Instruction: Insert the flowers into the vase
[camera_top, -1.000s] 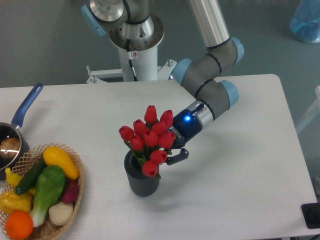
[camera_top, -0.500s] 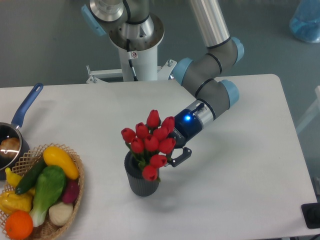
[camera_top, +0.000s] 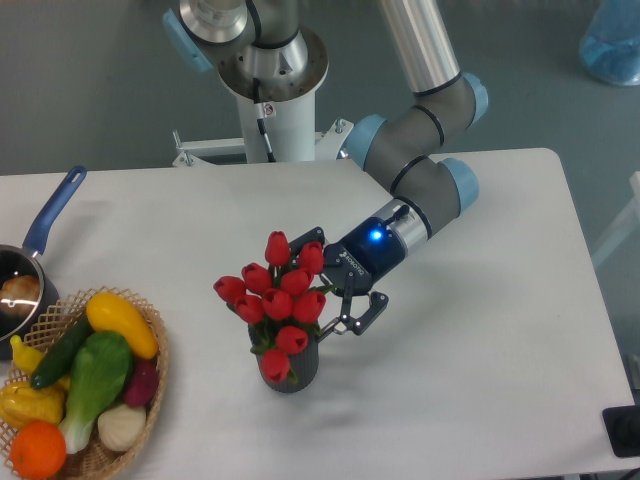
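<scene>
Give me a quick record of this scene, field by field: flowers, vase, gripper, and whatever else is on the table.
flowers: red tulips, stems down in the vase, bunch leaning left
vase: dark grey ribbed cylinder, upright on the white table
gripper: open, fingers spread just right of the blooms
basket: wicker, front left, filled with toy vegetables
saucepan: blue handle, at the left edge
</scene>
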